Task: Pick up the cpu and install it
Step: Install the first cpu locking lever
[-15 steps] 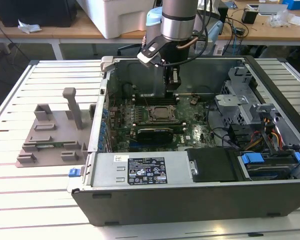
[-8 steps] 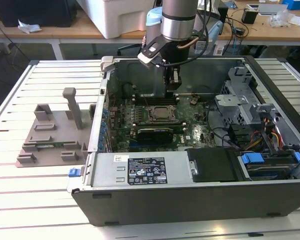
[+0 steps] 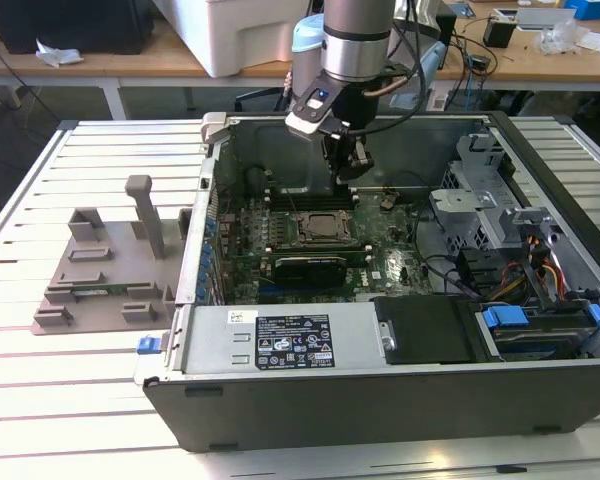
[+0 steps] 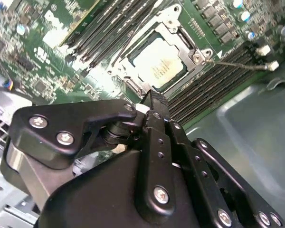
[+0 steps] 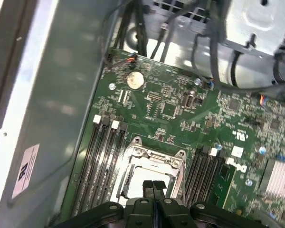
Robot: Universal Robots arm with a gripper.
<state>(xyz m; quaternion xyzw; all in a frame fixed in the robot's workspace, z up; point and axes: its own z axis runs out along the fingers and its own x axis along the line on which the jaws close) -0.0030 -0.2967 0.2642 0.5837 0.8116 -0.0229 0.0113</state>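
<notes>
The small flat square cpu with a silvery-white metal lid (image 4: 159,64) lies flat inside the bright metal socket frame (image 4: 187,40) on the green motherboard (image 5: 180,109). The board sits in the open dark grey computer case (image 3: 380,400). In the exterior view the cpu (image 3: 325,228) shows near the middle of the board.

The black two-finger gripper (image 5: 153,186) hovers just above the socket, apart from the cpu. Its fingertips are pressed together and hold nothing.

Handling assessment:
- Weight: judged light.
- Stiffness: judged rigid; the part should not flex under grip.
- Surface: the smooth metal lid is likely slippery.
- Fragility: the underside contacts and the socket are likely delicate, so tilt or side load is a risk.
- Grip location: two opposite edges at the thin darker rim. The surrounding frame appears to leave little clearance there.
</notes>
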